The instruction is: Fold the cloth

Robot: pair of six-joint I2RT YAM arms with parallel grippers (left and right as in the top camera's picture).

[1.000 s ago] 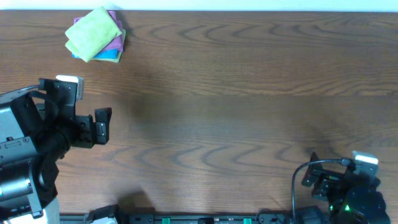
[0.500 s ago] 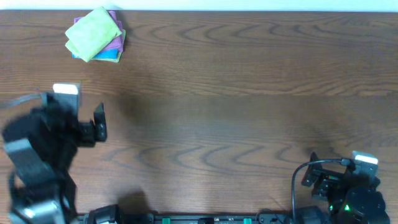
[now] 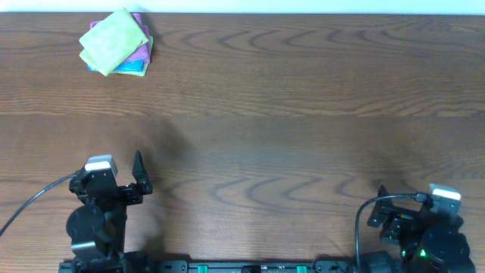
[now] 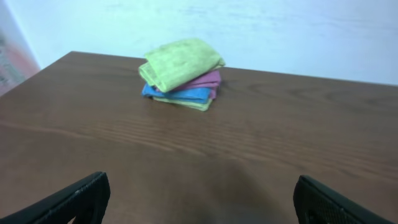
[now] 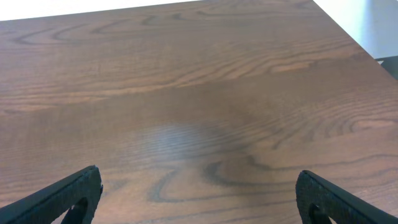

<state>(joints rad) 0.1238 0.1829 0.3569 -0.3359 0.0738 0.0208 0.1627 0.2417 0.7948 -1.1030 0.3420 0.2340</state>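
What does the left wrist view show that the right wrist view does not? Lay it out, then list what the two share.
Only the left wrist view: a stack of folded cloths, green on top with pink and blue beneath, near the far edge of the table, a pale wall behind it, and the left pincer. Only the right wrist view: the right pincer over bare wood, with the table's corner at the upper right. Both: the same brown wooden table, and dark fingertips wide apart at the bottom corners with nothing between them.

Folded cloths (image 3: 116,42) stacked (green on top) at table's far-left corner.
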